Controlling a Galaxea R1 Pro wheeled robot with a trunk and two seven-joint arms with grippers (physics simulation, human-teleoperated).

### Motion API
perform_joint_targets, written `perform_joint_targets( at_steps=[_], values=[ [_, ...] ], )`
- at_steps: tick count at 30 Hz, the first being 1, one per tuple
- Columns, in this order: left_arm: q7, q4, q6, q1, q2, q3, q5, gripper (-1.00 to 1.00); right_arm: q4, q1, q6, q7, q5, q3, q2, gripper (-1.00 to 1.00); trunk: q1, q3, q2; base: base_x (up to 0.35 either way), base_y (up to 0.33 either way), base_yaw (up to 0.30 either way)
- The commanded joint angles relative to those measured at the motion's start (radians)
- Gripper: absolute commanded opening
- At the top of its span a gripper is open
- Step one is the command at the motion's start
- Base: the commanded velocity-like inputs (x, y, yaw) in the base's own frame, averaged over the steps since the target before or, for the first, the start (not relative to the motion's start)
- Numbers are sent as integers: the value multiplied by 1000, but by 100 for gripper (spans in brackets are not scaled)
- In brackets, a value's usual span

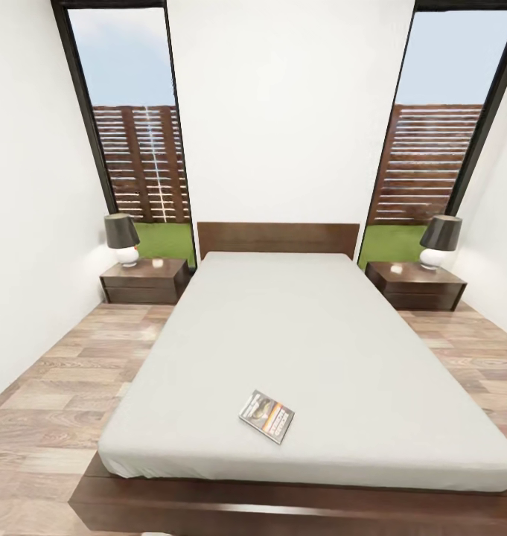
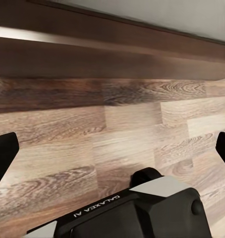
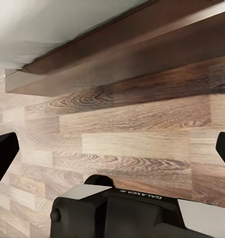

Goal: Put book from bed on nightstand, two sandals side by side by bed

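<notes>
The book [image 1: 266,416] lies flat on the bed [image 1: 298,335], near the foot edge and a little toward the left side of the mattress, its cover up and turned at a slant. Nothing touches it. At the head of the bed stand two nightstands: the left nightstand [image 1: 144,281] and the right nightstand [image 1: 415,285], each carrying a lamp, the left lamp [image 1: 122,238] and the right lamp [image 1: 440,242]. Both are well apart from the book, so either is a long carry around the bed.

The left hand [image 2: 112,148] hangs low by the bed frame, over the wood floor [image 2: 117,144], fingers spread wide and holding nothing. The right hand [image 3: 112,148] is the same: wide apart, empty, near the frame corner.

The sandals are not to be seen around the bed here.

The risks, as I judge them: the book is thin and flat on soft bedding, so fingers may press into the mattress and slide it away instead of lifting it. An arm raised from this low could strike the frame edge. At a nightstand, the lamp leaves much of the top bare but could be knocked.
</notes>
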Motion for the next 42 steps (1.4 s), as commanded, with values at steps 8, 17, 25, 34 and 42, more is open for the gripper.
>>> perform_joint_targets(
  at_steps=[8, 17, 25, 34, 42],
  values=[
    [-1, 1, -8, -1, 0, 6, -11, 100, 2, -1, -1, 3, 5, -6, 0, 100, -31, 24, 56, 0, 0, 0],
    [-1, 1, -8, -1, 0, 5, -11, 100, 3, -1, -1, 3, 5, -6, 0, 100, -65, 52, 119, 0, 0, 0],
    [-1, 1, -8, -1, 0, 5, -11, 100, 3, -1, -1, 3, 5, -6, 0, 100, -96, 77, 175, 0, 0, 0],
    [-1, 1, -9, -1, 0, 5, -11, 100, 3, -1, -1, 3, 5, -6, 0, 100, -130, 106, 238, 0, 0, 0],
    [-1, 1, -10, -1, 0, 5, -11, 100, 3, -1, -1, 3, 5, -6, 0, 100, -161, 131, 294, 0, 0, 0]
  ],
)
